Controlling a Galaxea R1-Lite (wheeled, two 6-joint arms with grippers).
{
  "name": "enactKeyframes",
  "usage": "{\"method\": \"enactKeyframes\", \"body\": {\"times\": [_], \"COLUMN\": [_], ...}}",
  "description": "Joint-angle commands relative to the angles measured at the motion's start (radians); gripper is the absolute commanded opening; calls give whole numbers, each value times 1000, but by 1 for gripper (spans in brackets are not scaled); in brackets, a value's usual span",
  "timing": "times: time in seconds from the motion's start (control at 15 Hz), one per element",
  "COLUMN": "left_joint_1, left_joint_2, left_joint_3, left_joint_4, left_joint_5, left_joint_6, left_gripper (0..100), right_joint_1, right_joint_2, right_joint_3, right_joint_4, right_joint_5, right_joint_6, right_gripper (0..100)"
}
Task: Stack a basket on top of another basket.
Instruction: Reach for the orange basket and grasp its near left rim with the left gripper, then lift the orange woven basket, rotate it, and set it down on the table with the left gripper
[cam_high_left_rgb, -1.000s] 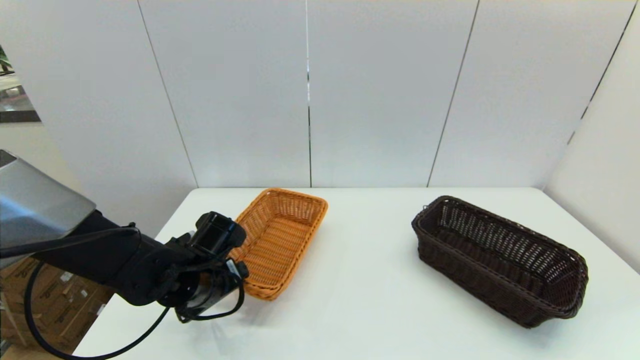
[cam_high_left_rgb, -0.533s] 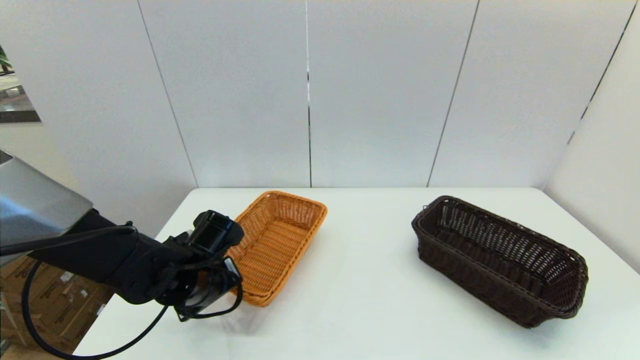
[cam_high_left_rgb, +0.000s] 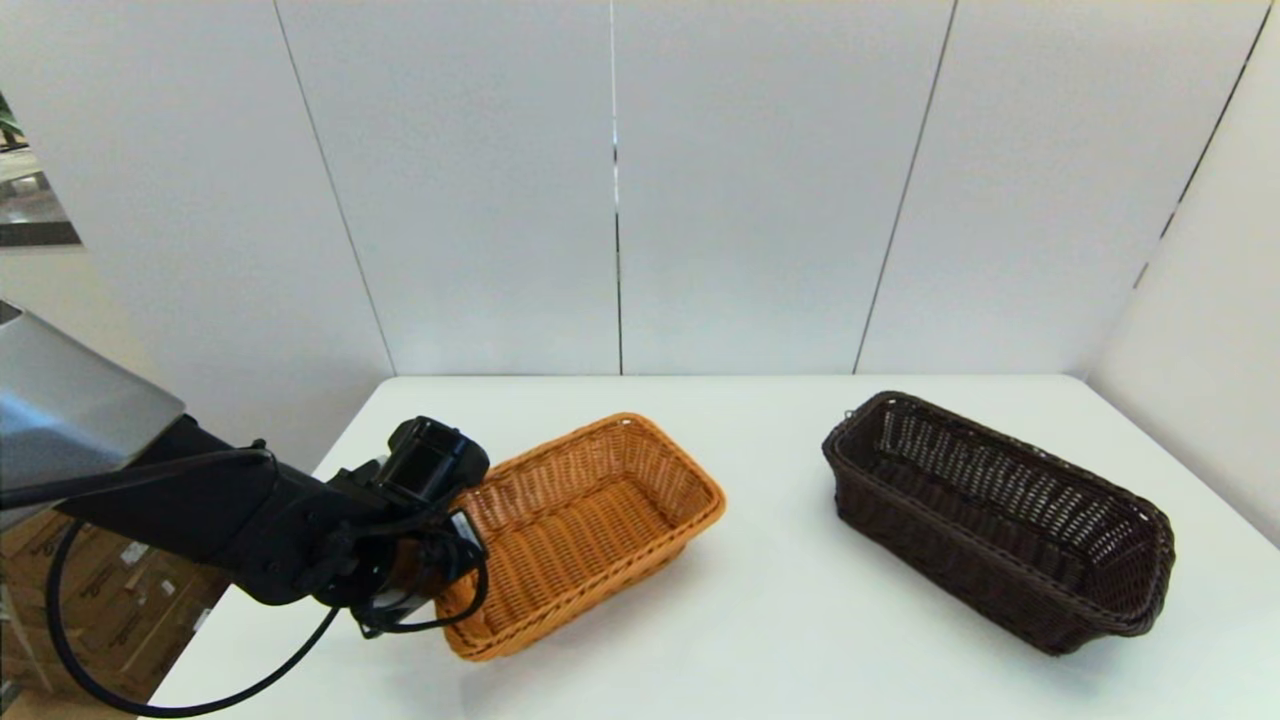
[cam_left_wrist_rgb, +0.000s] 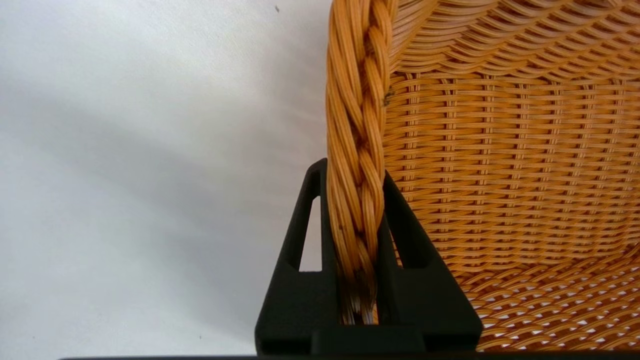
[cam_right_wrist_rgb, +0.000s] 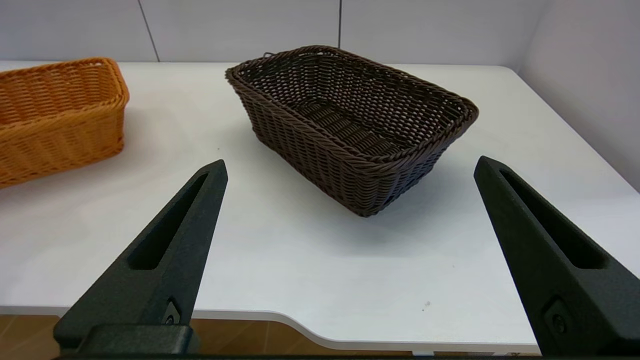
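Note:
The orange-tan woven basket sits at the table's left, its far end angled toward the right. My left gripper is at its near-left corner, shut on the braided rim, one finger outside the wall and one inside, as the left wrist view shows. The dark brown open-weave basket rests on the table's right side, untouched. My right gripper hangs open off the table's front edge, facing the dark brown basket, with the orange basket off to the side.
The white table shows a bare strip between the two baskets. White wall panels close off the back and right. Cardboard boxes stand on the floor beyond the table's left edge.
The orange basket has swung around my left gripper's hold: its far end moved right and nearer, toward the table's middle. The dark brown basket has not moved.

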Motion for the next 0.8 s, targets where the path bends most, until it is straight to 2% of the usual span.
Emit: {"method": "enactKeyframes", "body": {"times": [0.07, 0.47, 0.8], "left_joint_1": [8, 17, -8], "left_joint_2": [-4, -98, -192], "left_joint_3": [-1, -54, -160], "left_joint_4": [-1, 8, 112], "left_joint_5": [7, 6, 3], "left_joint_6": [-1, 97, 168], "left_gripper": [0, 0, 0], "right_joint_1": [0, 0, 0], "right_joint_2": [1, 1, 1], "right_joint_3": [0, 0, 0], "right_joint_4": [0, 0, 0], "right_joint_5": [0, 0, 0], "right_joint_6": [0, 0, 0], "right_gripper": [100, 100, 100]}}
